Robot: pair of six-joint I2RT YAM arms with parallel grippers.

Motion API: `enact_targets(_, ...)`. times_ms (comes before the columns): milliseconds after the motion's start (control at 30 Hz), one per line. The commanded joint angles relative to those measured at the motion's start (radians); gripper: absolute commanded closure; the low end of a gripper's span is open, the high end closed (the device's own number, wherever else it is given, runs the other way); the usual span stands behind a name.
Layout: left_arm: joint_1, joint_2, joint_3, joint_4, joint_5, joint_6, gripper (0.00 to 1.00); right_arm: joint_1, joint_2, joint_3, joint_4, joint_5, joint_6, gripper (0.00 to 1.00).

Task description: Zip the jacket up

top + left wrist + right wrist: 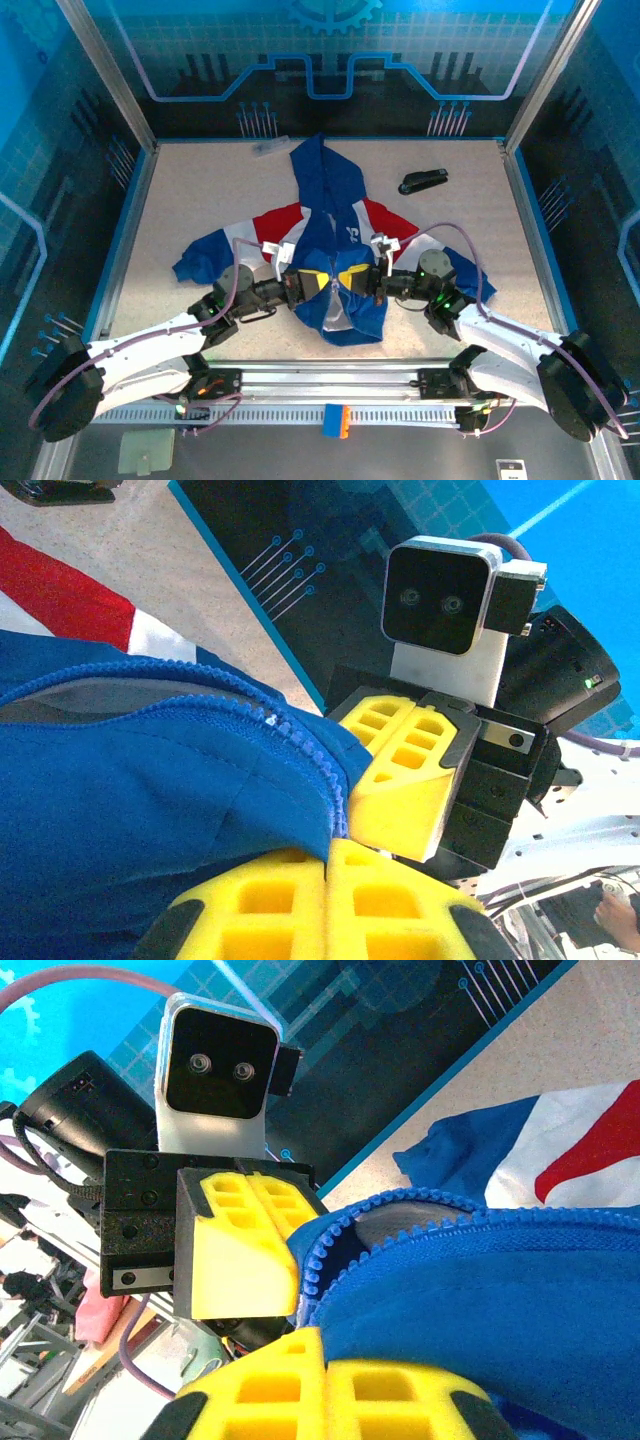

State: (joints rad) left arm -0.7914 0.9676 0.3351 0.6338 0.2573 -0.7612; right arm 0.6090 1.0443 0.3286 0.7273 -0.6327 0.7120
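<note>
The jacket lies spread out in the middle of the table, hood toward the far side, sleeves out to either side, with red and white bands on the sleeves. Both arms reach in from the near edge and meet over its lower front, near the hem.

From above, the left hand and the right hand face each other, tips almost touching, just either side of the front opening.

In the left wrist view the left hand's yellow fingers are pressed together with the blue fabric edge running down into the seam between them. The zipper teeth curve along that edge, and the right hand sits just beyond it.

In the right wrist view the right hand is likewise closed on the blue fabric, with the left hand opposite, clamped at the toothed edge. The front gapes open between them.

A black stapler-like object rests well apart, at the far right.
</note>
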Motion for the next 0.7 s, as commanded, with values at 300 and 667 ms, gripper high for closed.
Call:
enact_targets(300, -0.012, -0.075, 0.015, -0.025, -0.011, 0.039, 1.0, 0.026, -0.023, 0.034, 0.084, 0.071, -0.359, 1.0)
enact_targets(667, -0.01, -0.112, 0.014, -0.004, -0.081, 0.102, 1.0, 0.026, 0.002, 0.017, 0.235, 0.063, -0.364, 1.0)
